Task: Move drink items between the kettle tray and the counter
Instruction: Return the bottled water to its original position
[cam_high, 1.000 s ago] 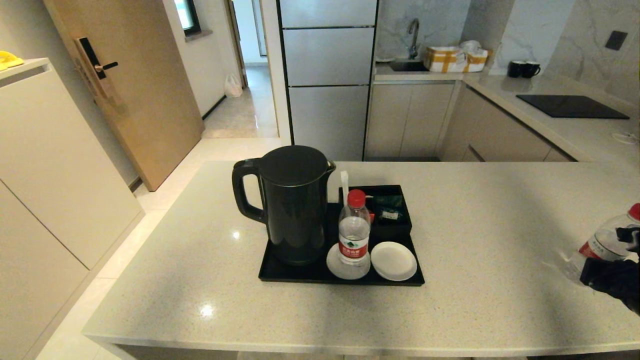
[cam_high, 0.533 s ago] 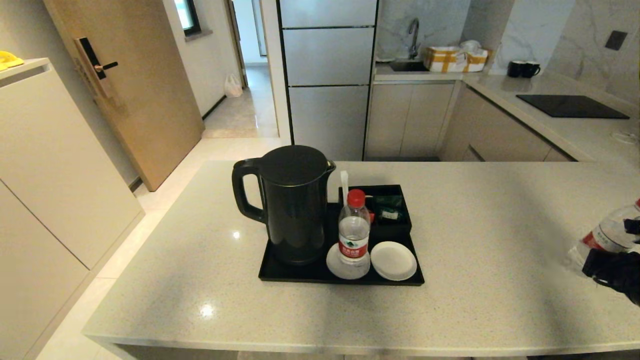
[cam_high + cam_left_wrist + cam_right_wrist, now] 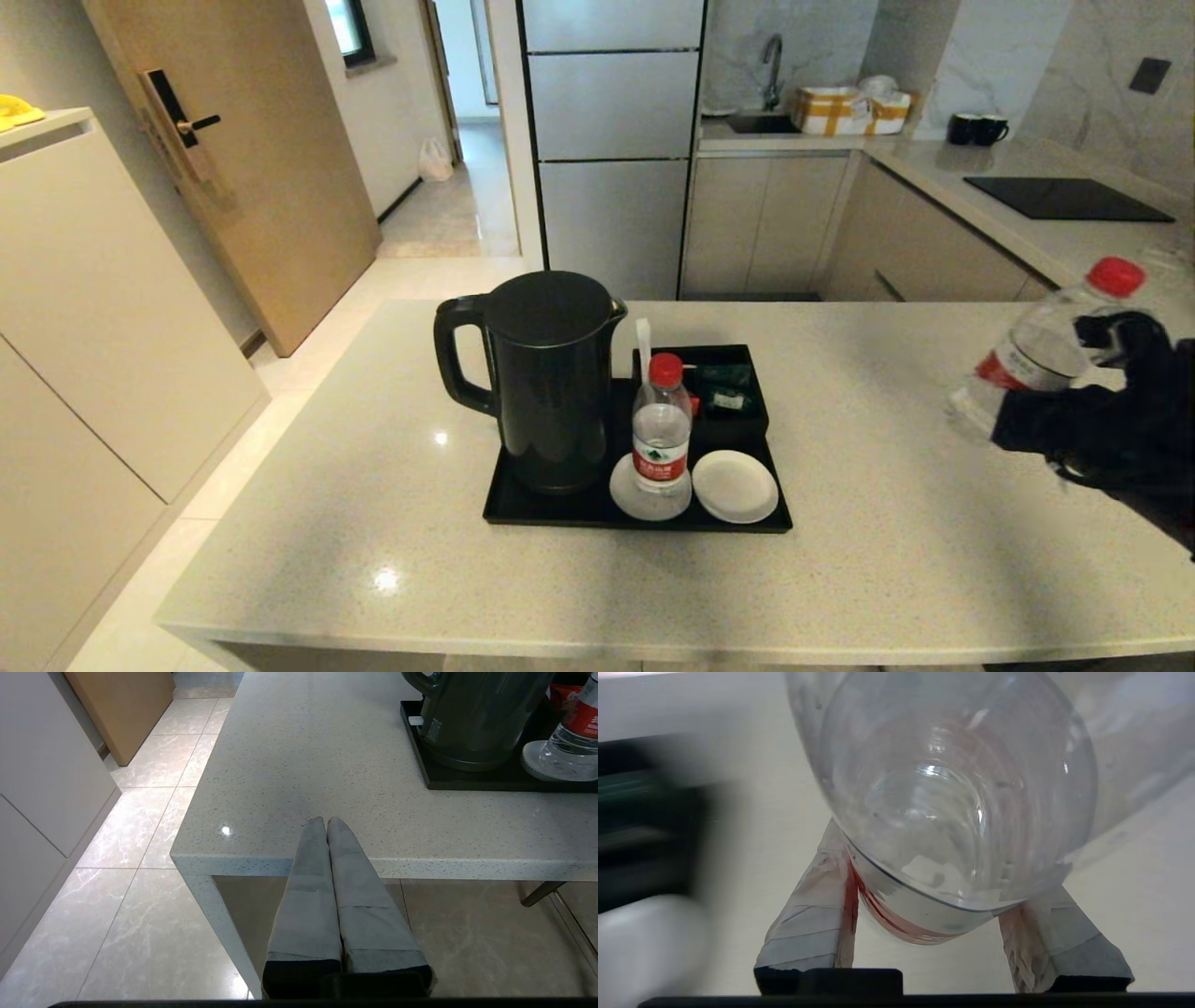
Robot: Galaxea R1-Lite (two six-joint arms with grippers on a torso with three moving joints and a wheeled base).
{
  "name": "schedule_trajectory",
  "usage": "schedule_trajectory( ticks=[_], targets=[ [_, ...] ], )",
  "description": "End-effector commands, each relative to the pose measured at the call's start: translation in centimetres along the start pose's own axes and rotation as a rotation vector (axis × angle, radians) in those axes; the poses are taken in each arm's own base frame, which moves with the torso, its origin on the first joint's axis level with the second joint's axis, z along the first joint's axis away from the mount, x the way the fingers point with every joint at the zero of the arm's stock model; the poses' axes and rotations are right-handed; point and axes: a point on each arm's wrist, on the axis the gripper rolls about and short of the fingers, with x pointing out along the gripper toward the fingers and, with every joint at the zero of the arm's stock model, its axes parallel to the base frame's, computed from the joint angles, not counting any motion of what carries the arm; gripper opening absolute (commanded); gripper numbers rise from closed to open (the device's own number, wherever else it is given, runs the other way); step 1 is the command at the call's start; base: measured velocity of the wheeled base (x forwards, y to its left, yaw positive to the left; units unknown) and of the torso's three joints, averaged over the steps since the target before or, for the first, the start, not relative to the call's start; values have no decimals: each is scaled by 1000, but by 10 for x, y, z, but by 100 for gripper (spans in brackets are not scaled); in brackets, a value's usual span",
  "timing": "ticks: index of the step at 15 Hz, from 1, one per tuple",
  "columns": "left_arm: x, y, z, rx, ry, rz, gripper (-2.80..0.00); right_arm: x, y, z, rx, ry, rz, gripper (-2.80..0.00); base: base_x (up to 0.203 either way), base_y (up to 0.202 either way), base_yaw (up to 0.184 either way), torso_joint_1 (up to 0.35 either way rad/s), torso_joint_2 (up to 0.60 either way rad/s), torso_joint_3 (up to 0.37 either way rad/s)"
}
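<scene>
Gripping the carried bottle (image 3: 1036,359) around its labelled middle, right gripper (image 3: 945,933) holds it tilted above the counter (image 3: 896,551), well right of the kettle tray (image 3: 523,511). Thin, slick plastic probably flexes; squeeze gently. Left gripper (image 3: 325,828) parked, fingers together.

The kettle tray (image 3: 523,511) is set on the counter (image 3: 887,560), left of its middle; on the tray, the kettle (image 3: 546,383) is placed at the left, the compartment box (image 3: 738,415) behind at the right, two coasters (image 3: 735,486) in front; one water bottle (image 3: 661,425) is stood on the left coaster; a second bottle (image 3: 1046,350) is held tilted above the counter's right end.
</scene>
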Motion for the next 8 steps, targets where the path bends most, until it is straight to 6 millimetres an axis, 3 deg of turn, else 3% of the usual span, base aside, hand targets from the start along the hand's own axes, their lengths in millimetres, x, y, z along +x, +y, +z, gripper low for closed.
schedule_trajectory(
  ticks=[1, 4, 8],
  targets=[
    [0, 0, 0, 0, 3, 0, -280, -26, 64, 18, -31, -33, 128, -280, 0, 0, 0, 0, 0, 0],
    [0, 0, 0, 0, 3, 0, -280, -23, 130, -11, -66, 48, 173, -280, 0, 0, 0, 0, 0, 0],
    [0, 0, 0, 0, 3, 0, -280, -2, 173, -53, -71, 47, 174, -280, 0, 0, 0, 0, 0, 0]
  ],
)
